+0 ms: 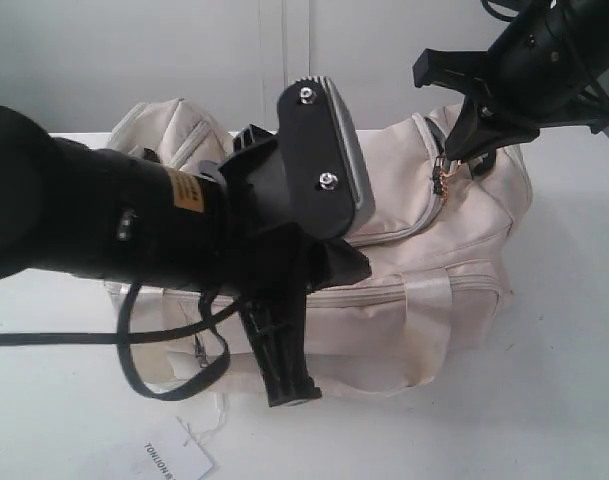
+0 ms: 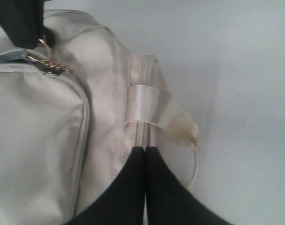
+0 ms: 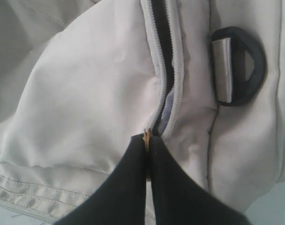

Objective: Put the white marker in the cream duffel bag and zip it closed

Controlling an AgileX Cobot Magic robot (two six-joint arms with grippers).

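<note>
Cream duffel bag (image 1: 414, 230): right end effector (image 3: 148, 142) pinching zip pull (image 2: 52, 67) (zip (image 3: 169, 70) seemingly part open); left end effector (image 2: 145, 151) pressed together

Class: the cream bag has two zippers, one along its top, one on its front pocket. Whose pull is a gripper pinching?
The top zipper: the right gripper is shut on its gold pull. The front pocket zipper runs lower, across the front.

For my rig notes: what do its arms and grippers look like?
The left arm is a thick black cylinder with a yellow label, grey-edged plate with two silver screws, and black cable. The right arm is black. The left gripper and right gripper have black tapering fingers.
</note>
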